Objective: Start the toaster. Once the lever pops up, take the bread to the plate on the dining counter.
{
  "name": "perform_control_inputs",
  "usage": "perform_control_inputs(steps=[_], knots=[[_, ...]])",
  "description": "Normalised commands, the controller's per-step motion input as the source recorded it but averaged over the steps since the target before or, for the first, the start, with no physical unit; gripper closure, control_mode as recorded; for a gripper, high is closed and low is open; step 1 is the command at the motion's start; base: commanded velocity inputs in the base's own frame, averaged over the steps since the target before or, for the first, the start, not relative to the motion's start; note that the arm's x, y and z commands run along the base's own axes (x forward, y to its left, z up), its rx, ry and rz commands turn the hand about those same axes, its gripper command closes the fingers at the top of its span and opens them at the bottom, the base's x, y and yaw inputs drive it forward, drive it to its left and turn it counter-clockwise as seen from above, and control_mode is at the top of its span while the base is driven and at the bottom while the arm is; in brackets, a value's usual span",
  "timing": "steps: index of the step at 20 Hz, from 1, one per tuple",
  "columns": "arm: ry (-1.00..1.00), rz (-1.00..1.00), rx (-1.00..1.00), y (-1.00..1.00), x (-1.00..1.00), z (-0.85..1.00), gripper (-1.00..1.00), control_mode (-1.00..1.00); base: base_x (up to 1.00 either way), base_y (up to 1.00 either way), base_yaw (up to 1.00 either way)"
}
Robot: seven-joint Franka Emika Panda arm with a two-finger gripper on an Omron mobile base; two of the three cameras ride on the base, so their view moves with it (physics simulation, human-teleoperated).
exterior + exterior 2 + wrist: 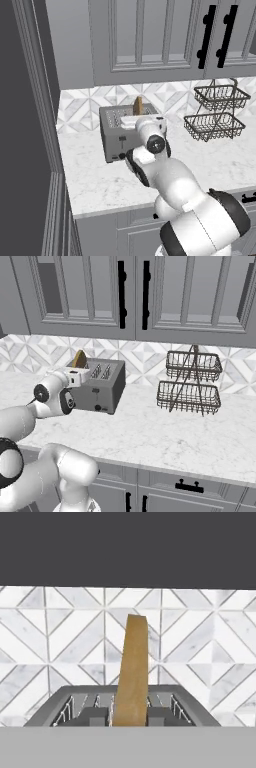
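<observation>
- Bread (132, 671) stands upright in a slot of the toaster (116, 134), well proud of the top; in the hand view I see it edge-on, dead ahead, long axis vertical with a slight lean.
- Toaster sits on the wall counter (100, 180) near its left end, back close to the patterned backsplash (50, 637).
- Gripper (131, 120) hovers over the toaster's front part, right at the slice. Fingertips show at the bottom of the hand view, one on each side of the slice.
- My judgement: the slice lies straight forward of the hand, so the coming move is to grip it and lift it out, pads already at its broad faces.
- Wire two-tier basket (192, 383) stands well apart toward the counter's right; nothing blocks the path.
</observation>
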Motion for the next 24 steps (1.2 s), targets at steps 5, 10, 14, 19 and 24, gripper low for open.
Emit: perform_control_inputs(steps=[5,10,14,19,24], knots=[[0.16,-0.05,-0.01,-0.28,-0.73,0.81,1.0,-1.0,0.0,0.0,0.0],[0.28,-0.04,-0.02,-0.3,-0.89,0.58,1.0,-1.0,0.0,0.0,0.0],[0.29,-0.04,-0.04,-0.26,-0.95,0.19,1.0,-1.0,0.0,0.0,0.0],[0.2,-0.04,-0.07,-0.08,-0.82,0.3,1.0,-1.0,0.0,0.0,0.0],[0.13,0.0,-0.07,-0.24,-0.78,0.35,1.0,-1.0,0.0,0.0,0.0]])
